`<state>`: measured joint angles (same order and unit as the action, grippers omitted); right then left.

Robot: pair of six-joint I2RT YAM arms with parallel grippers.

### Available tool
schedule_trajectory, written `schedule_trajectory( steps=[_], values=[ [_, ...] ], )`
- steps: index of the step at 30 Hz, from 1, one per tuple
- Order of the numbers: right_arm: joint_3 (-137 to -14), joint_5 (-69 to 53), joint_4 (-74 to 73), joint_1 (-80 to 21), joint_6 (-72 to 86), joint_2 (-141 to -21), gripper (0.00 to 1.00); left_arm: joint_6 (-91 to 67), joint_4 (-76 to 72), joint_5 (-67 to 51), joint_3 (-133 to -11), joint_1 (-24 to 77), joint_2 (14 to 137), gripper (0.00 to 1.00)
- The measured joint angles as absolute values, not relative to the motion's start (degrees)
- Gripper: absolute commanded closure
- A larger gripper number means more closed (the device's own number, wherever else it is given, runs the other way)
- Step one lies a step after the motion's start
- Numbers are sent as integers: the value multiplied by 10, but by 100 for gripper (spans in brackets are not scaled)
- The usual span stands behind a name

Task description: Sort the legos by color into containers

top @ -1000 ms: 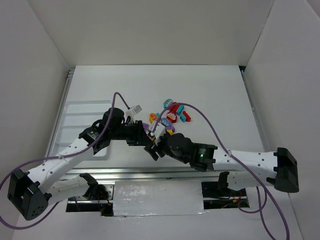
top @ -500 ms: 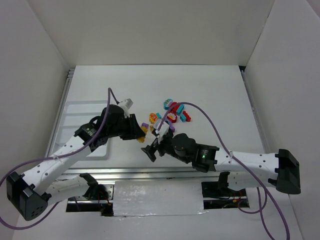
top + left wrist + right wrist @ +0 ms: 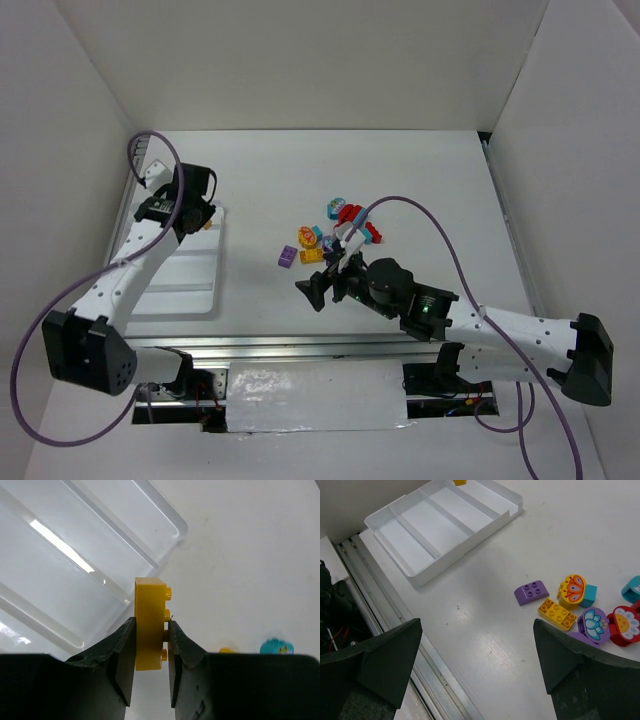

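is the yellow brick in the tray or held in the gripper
Held. The left gripper is shut on the yellow brick, which hangs over the edge of the white tray.

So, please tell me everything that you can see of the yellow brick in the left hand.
The yellow brick is a small rectangular block of smooth, glossy plastic. One row of round studs shows along its top face. It stands on edge, with the studs pointing sideways. The left hand is shut on it, one side pressing the studded top and the other the underside. Nothing else touches it. It hangs in the air over one end of the white tray, near the rim.
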<state>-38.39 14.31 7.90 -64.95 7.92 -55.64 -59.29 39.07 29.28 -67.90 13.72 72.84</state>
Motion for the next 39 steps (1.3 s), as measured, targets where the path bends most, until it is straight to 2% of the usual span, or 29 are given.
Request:
schedule_trajectory(
  steps=[11,17,18,21,22,23,24,26,27,30,34,39],
  values=[
    [-388,93,55,-651,104,-505,1,-692,345,345,-766,29,956,99],
    [-388,91,45,-651,98,-488,0,-694,286,344,-765,-6,1009,89],
    [-388,92,42,-651,96,-489,0,-694,277,342,-765,-13,1016,86],
    [-388,95,30,-651,93,-489,1,-694,252,338,-760,-28,1031,67],
    [-388,97,27,-651,93,-489,0,-694,245,337,-757,-32,1034,52],
    [-388,98,25,-651,93,-489,0,-693,242,336,-756,-35,1037,45],
    [-388,99,24,-651,93,-490,0,-692,239,336,-756,-36,1041,30],
    [-388,100,23,-651,93,-493,0,-693,233,334,-757,-36,1050,22],
    [-388,102,22,-651,93,-495,0,-695,231,333,-757,-36,1056,14],
    [-388,109,19,-651,94,-507,0,-698,237,330,-756,-37,1064,4],
    [-390,116,15,-639,113,-526,0,-702,240,322,-754,-37,1047,1],
    [-463,105,-41,-488,218,-648,1,-650,249,294,-751,-15,947,0]
  ],
)
